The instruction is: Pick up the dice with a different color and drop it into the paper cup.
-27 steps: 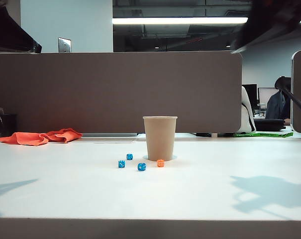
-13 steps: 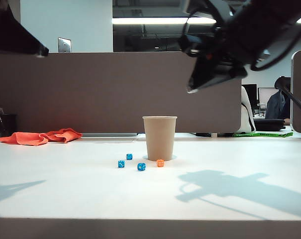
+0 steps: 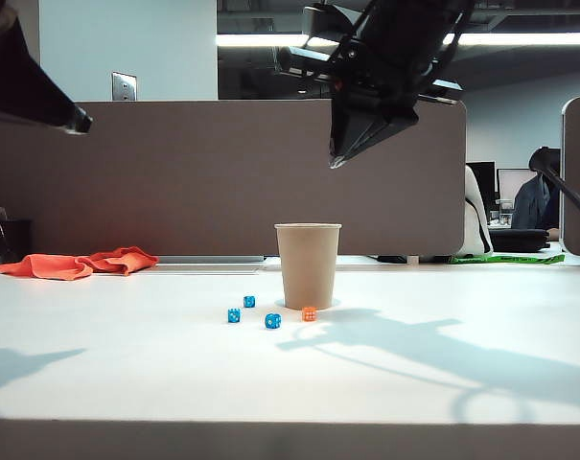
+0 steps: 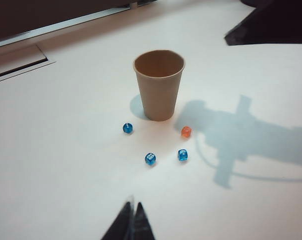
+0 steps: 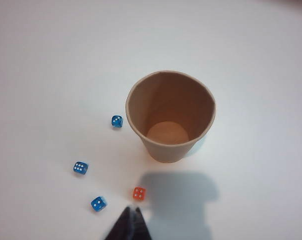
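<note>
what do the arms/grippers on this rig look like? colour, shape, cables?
Both all black. Right gripper, high above the table in the exterior view, tapers to a narrow wedge tip; loose black cables loop around its wrist housing. Left gripper at the upper left is a dark tapered wedge too. Wrist views show thin black pointed jaws. No markings visible.

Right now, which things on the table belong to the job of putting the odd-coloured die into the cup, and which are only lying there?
Belong to the job:
- orange die, on the table beside the cup
- paper cup, upright, empty
- right end effector, shut, high above the cup

Just lying about:
- three blue dice
- orange cloth at the far left
- left end effector, shut
</note>
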You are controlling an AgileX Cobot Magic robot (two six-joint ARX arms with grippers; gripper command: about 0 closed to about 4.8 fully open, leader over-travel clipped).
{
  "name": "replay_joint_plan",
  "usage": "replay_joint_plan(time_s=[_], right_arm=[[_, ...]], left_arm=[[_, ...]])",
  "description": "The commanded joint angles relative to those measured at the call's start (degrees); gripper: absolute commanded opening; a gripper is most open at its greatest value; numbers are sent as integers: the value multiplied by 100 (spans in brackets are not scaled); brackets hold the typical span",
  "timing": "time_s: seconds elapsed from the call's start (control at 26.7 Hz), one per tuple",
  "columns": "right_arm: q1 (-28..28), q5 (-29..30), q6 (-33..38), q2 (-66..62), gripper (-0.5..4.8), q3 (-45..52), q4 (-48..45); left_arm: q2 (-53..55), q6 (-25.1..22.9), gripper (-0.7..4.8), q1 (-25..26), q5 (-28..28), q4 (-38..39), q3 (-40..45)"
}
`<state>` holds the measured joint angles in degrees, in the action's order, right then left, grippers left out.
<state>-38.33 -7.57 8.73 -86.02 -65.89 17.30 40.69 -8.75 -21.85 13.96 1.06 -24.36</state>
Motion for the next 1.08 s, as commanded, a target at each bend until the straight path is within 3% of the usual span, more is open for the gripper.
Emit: replay_joint_plan(time_s=[0.04,0.41,0.94,1.08], right_arm=[[-15,-22,369,-24,-1,-90,269],[-22,262,649,-234,0,-96,787],[-385,321,656,-763,2,-96,608],[-389,319,892,-903,66,-98,546]], left_arm=[[-11,216,-6,0,142,33,-208],[-2,214,-6,0,409,17,-483],[35,214,-6,0,409,22,-481],[35,214,-6,2,409,24,-481]])
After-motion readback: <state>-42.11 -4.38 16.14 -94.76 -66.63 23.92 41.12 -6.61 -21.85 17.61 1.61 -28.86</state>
